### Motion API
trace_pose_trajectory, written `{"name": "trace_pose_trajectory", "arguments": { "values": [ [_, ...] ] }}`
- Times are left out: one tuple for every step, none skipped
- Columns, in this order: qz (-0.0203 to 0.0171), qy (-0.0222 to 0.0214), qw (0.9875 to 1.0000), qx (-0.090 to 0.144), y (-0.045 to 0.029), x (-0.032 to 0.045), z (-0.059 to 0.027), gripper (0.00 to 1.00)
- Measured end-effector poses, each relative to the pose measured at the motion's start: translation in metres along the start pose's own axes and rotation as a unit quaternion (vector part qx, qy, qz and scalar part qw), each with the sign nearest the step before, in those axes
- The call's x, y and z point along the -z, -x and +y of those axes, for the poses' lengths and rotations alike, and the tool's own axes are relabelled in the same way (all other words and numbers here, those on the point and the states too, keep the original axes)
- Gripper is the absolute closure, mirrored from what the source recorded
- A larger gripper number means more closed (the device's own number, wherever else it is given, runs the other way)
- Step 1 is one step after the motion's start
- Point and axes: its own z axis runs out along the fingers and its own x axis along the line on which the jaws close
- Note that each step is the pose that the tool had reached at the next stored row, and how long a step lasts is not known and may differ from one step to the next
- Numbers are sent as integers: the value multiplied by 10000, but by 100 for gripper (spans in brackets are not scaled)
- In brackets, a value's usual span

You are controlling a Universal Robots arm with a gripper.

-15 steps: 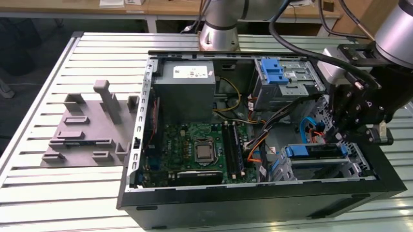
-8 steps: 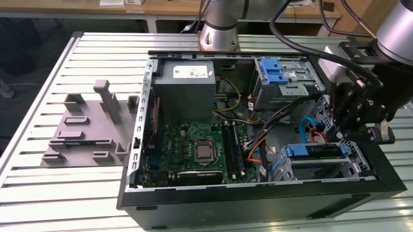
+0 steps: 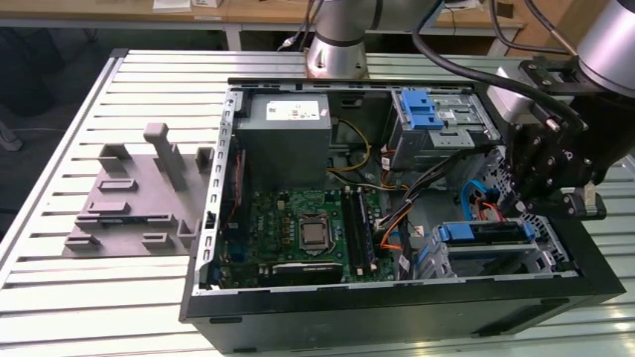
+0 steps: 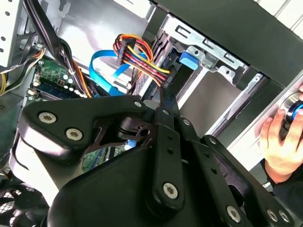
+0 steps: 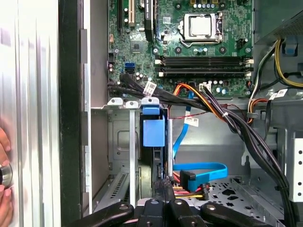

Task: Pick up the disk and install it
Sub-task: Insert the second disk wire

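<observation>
Gripper (image 3: pixel 516 202) is inside the open PC case (image 3: pixel 397 297), at the drive cage (image 3: pixel 496 249) on the exterior view's right. Fingers are pressed together, tips (image 5: pixel 163 185) at the edge of the disk (image 5: pixel 155 156), which sits upright on edge in a cage slot, blue bracket tab (image 5: pixel 153 126) facing the motherboard (image 3: pixel 297 230). Can't tell whether the tips actually pinch the disk. Blue SATA cable (image 5: pixel 199 168) and the coloured power connector (image 5: pixel 191 187) lie just beside the tips. A person's hand (image 4: pixel 279 142) rests on the tabletop (image 3: pixel 59 282) beside the case wall.
</observation>
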Motion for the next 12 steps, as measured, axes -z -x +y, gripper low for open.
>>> {"name": "trace_pose_trajectory", "arguments": {
  "values": [
    [-2, 0, 10000, 0, -1, 7, 9, 89],
    [-7, 0, 10000, 0, -1, 14, 20, 89],
    [-8, 0, 10000, 0, -2, 24, 29, 89],
    [-9, 0, 10000, 0, -2, 32, 37, 89],
    [-9, 0, 10000, 0, -2, 40, 46, 89],
    [-10, 1, 10000, 0, -2, 45, 56, 89],
    [-10, 2, 10000, 0, -2, 50, 65, 89],
    [-9, 3, 10000, 0, -2, 57, 73, 89],
    [-8, 6, 10000, 0, -2, 65, 80, 89],
    [-8, 8, 10000, 0, -1, 75, 84, 89],
    [-9, 9, 10000, 0, 2, 86, 87, 89],
    [-8, 10, 10000, 0, 5, 97, 90, 89]
  ]
}}
